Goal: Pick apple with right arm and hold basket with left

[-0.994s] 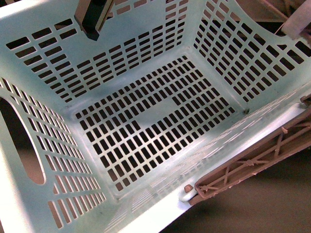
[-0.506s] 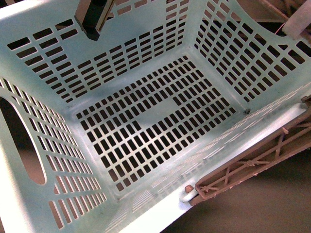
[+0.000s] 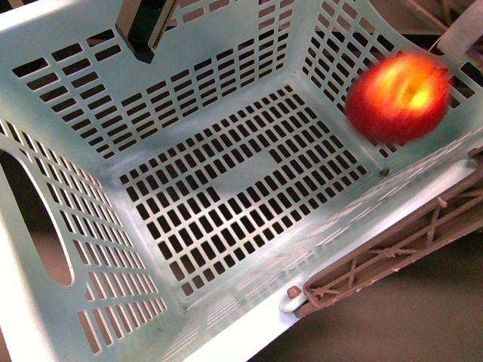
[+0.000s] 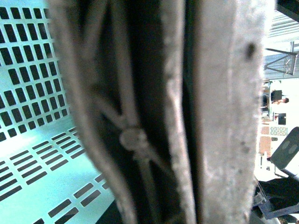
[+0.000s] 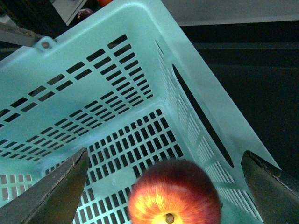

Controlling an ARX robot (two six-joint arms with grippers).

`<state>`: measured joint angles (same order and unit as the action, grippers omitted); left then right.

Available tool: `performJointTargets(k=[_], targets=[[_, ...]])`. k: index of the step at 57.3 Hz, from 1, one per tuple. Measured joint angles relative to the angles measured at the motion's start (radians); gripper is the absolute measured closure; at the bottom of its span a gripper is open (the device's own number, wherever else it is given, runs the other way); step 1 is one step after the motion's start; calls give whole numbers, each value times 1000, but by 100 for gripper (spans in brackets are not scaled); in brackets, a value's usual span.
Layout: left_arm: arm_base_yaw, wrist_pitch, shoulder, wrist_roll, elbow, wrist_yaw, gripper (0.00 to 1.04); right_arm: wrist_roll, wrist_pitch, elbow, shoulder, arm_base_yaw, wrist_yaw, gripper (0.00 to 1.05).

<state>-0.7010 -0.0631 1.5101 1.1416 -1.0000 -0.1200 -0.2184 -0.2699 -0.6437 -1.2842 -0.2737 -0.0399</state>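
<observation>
Blurred red apple (image 3: pixel 398 96) in mid-air above the basket's (image 3: pixel 226 83) right side, untouched between the wide-spread right fingers (image 5: pixel 56 191); the left fingers (image 3: pixel 147 26) pinch its far rim.

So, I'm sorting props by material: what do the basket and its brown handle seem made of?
The basket looks like moulded plastic, pale mint with a soft sheen; evenly cut slots and rounded rim suggest it. The handle is probably plastic too, matte brown, with thin moulded lattice struts.

basket (image 3: pixel 245 173): smooth pale-green plastic | apple (image 3: pixel 398 96): glossy skin | handle (image 3: pixel 332 286): matt brown plastic
</observation>
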Motion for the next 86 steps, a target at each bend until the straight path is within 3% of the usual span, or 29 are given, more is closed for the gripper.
performJointTargets(k=[13, 19, 29, 64, 66, 68, 73, 78, 86], targets=[[0, 4, 4, -5, 0, 9, 90, 7, 84, 0, 78, 40, 69, 9], [0, 4, 4, -7, 0, 6, 90, 47, 166, 17, 190, 104, 166, 9], [0, 4, 4, -8, 0, 4, 90, 61, 213, 74, 296, 196, 224, 9], [0, 4, 4, -3, 0, 1, 90, 71, 206, 82, 304, 206, 210, 9], [0, 4, 4, -3, 0, 1, 90, 89, 154, 101, 304, 220, 177, 12], [0, 4, 4, 0, 0, 0, 90, 125, 1, 159, 312, 245, 96, 18], [0, 4, 4, 0, 0, 0, 90, 165, -213, 261, 336, 264, 51, 30], [0, 4, 4, -2, 0, 0, 90, 188, -307, 325, 371, 269, 44, 43], [0, 4, 4, -3, 0, 0, 90, 201, -327, 395, 434, 271, 43, 64]])
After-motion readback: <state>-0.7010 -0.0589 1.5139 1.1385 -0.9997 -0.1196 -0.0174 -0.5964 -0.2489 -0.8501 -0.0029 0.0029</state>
